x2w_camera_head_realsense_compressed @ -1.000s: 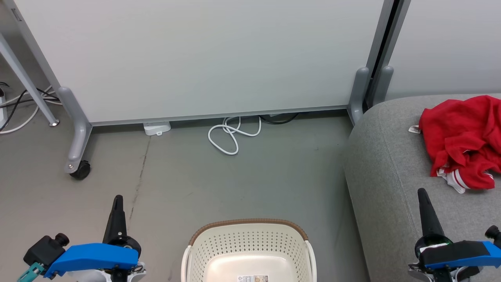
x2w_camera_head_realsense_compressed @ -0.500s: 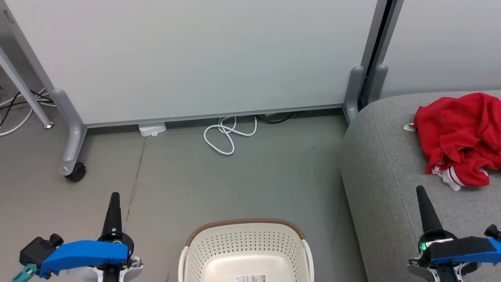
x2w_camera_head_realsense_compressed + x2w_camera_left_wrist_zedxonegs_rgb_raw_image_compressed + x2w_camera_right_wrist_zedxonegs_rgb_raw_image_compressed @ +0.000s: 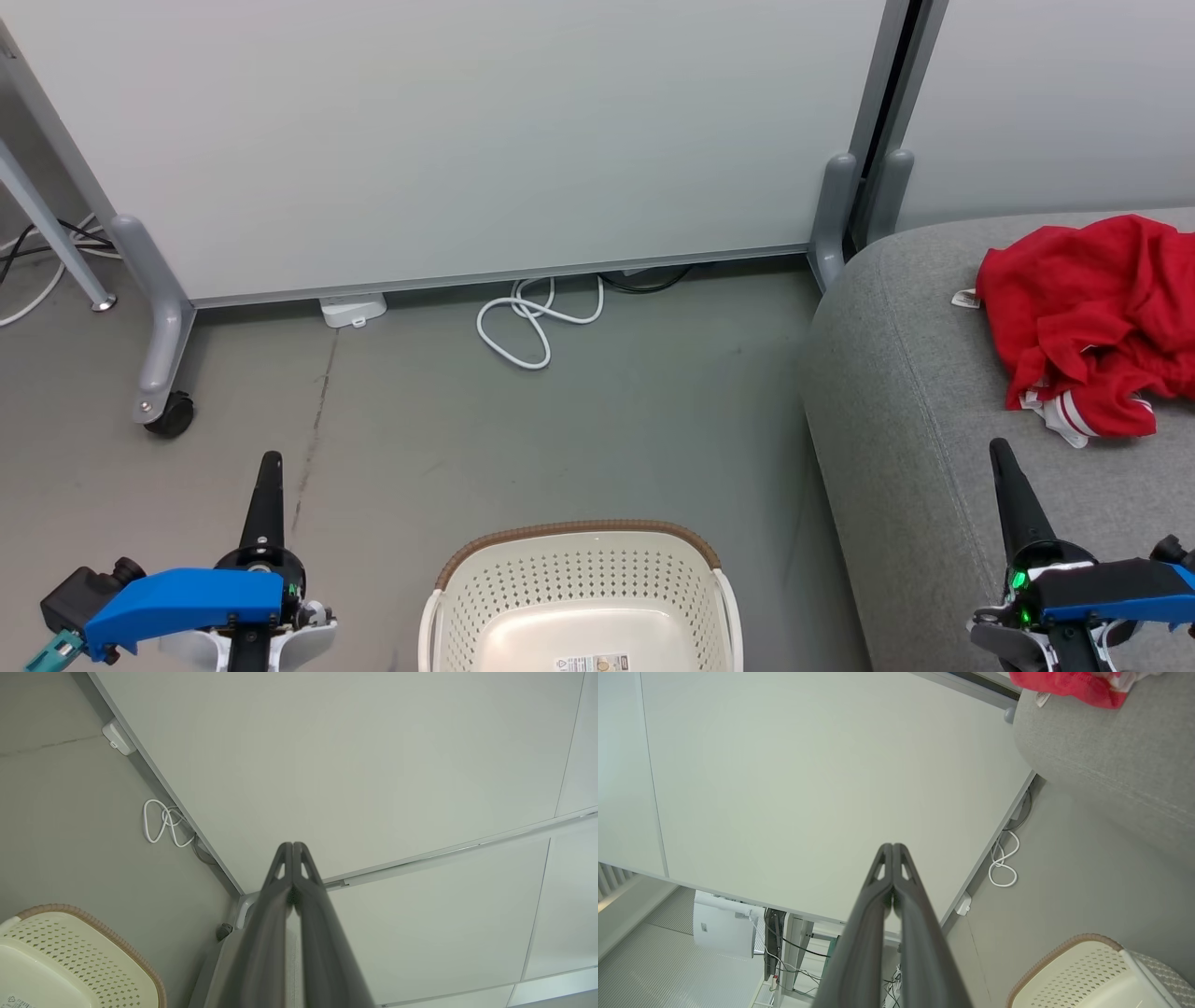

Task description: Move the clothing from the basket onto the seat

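The red clothing (image 3: 1088,317) with white striped trim lies crumpled on the light-grey seat (image 3: 915,420) at the right; it also shows as red clothing (image 3: 1069,683) on the seat (image 3: 1106,760) in the right wrist view. The cream basket (image 3: 579,602) with brown rim stands on the floor at bottom centre, with nothing in the part I can see. The same basket (image 3: 70,961) sits low left in the left wrist view, and the basket (image 3: 1087,975) low right in the right wrist view. My left gripper (image 3: 270,464) is shut over the floor left of the basket. My right gripper (image 3: 1000,450) is shut over the seat's front.
A white partition panel (image 3: 467,140) on grey castor feet (image 3: 159,373) stands behind. A coiled white cable (image 3: 532,322) and a white box (image 3: 353,310) lie at its base. More cables (image 3: 37,261) trail at far left.
The whole head view has shifted slightly left and up, so the camera moved. Both grippers stay shut and low in the picture; the clothing and basket lie as before.
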